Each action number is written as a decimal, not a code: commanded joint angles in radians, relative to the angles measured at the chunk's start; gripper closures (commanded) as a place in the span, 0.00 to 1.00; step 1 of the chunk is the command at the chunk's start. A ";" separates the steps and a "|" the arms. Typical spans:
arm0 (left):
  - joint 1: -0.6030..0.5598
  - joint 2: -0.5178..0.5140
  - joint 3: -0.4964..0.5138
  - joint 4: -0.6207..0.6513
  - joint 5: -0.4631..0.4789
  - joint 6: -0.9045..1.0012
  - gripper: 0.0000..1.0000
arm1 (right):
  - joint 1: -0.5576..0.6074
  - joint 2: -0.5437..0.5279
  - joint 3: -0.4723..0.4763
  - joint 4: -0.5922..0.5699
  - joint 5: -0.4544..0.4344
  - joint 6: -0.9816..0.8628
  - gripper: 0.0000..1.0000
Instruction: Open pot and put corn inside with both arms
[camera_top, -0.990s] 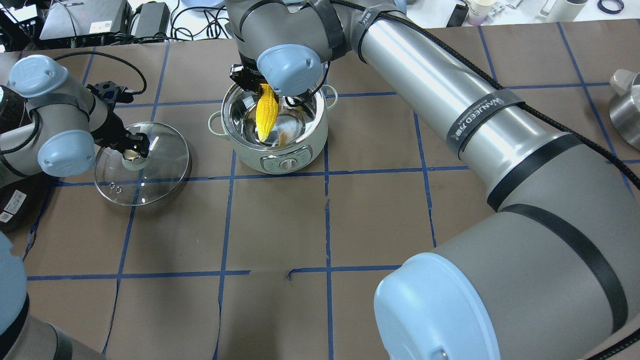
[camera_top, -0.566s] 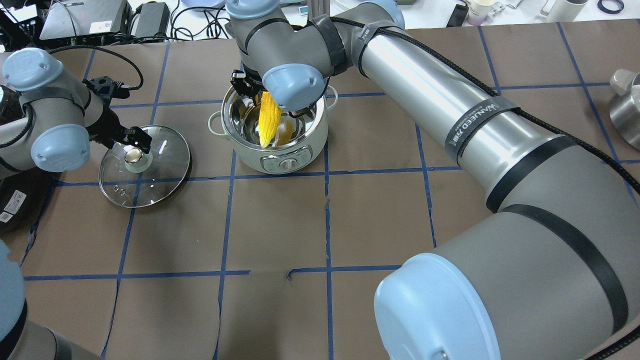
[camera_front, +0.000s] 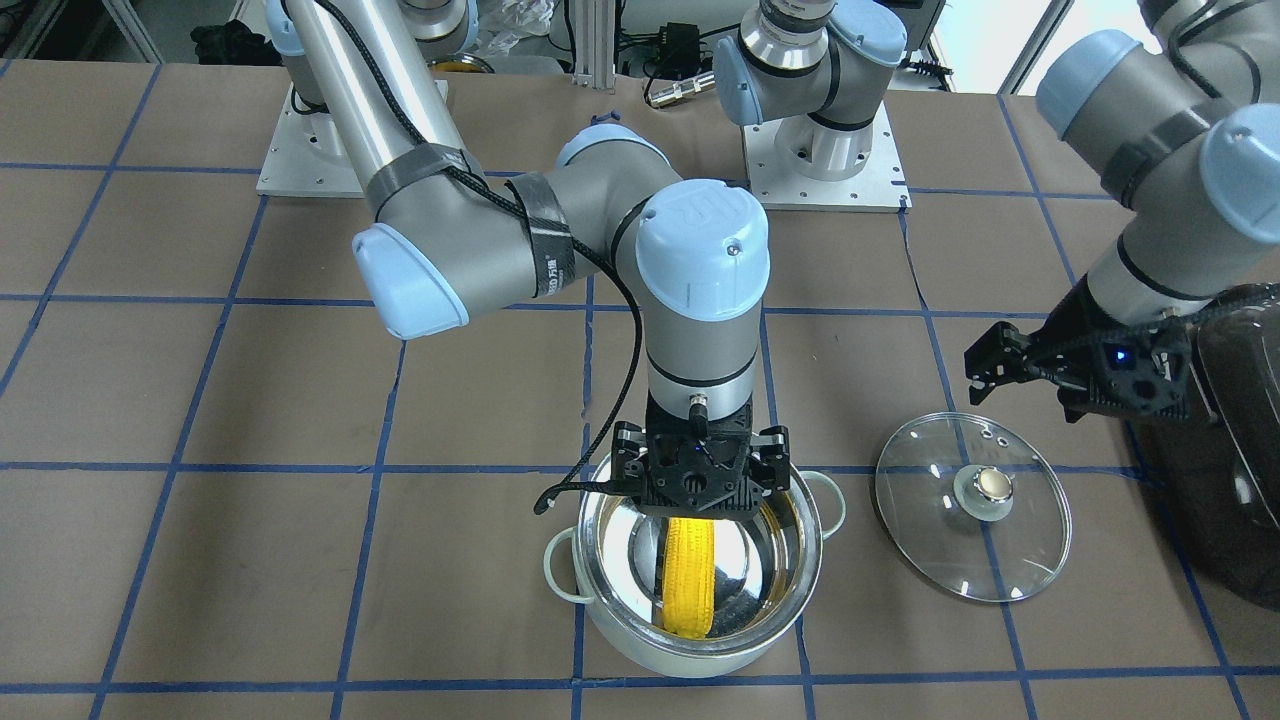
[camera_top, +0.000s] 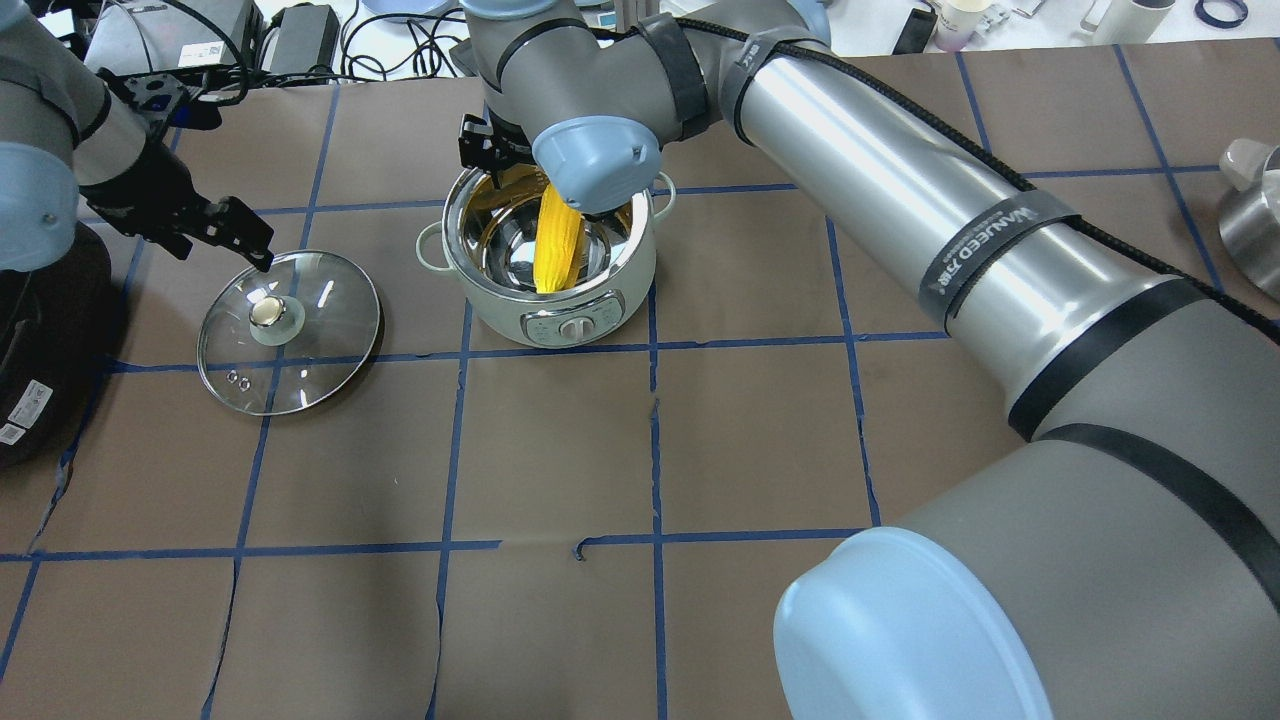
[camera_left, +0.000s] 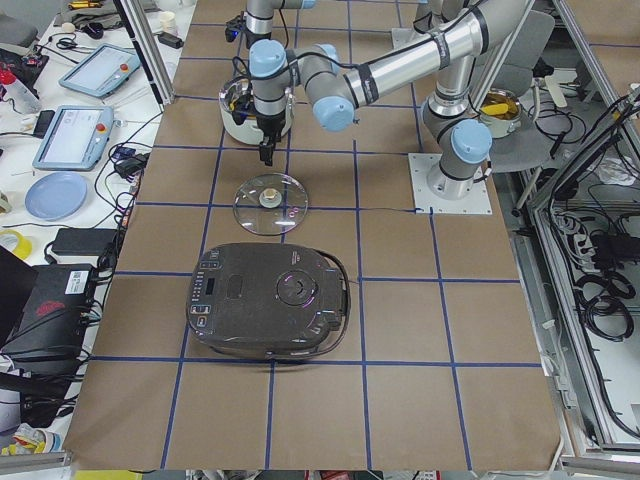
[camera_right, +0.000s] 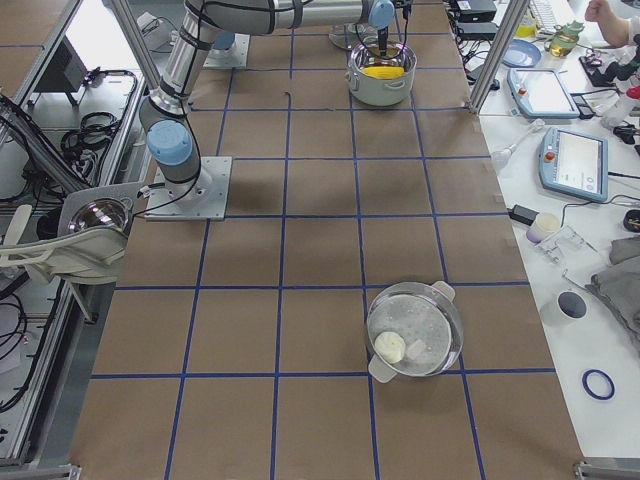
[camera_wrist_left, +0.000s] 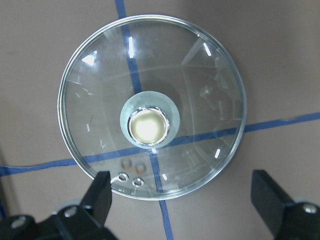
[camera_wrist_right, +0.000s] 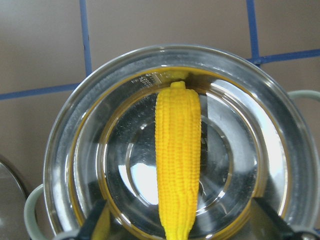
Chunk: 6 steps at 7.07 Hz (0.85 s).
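Yellow corn (camera_front: 688, 580) in pot (camera_front: 625, 642), top hidden behind right tool (camera_front: 700, 498).

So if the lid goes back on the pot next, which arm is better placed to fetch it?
Left. The left gripper hangs open well above the lid, whose knob sits mid-frame in its wrist view. The right gripper, also open, is over the pot, where the corn lies.

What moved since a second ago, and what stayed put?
The left gripper let go of the knob of the lid and pulled up and away, fingers open. The right gripper released the corn, which tipped over to lean inside the pot. The lid and the pot stayed where they were.
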<state>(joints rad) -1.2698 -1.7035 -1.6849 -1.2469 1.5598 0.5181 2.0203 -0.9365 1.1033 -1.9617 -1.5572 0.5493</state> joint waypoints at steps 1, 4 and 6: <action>-0.083 0.093 0.104 -0.104 -0.001 -0.024 0.00 | -0.122 -0.120 -0.002 0.233 0.000 -0.224 0.00; -0.184 0.160 0.140 -0.209 0.018 -0.332 0.00 | -0.323 -0.270 0.039 0.404 -0.009 -0.540 0.00; -0.304 0.128 0.180 -0.198 0.089 -0.562 0.00 | -0.394 -0.477 0.253 0.405 -0.003 -0.605 0.00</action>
<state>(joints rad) -1.5084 -1.5609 -1.5281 -1.4497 1.6263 0.0841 1.6635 -1.2841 1.2235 -1.5646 -1.5614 -0.0151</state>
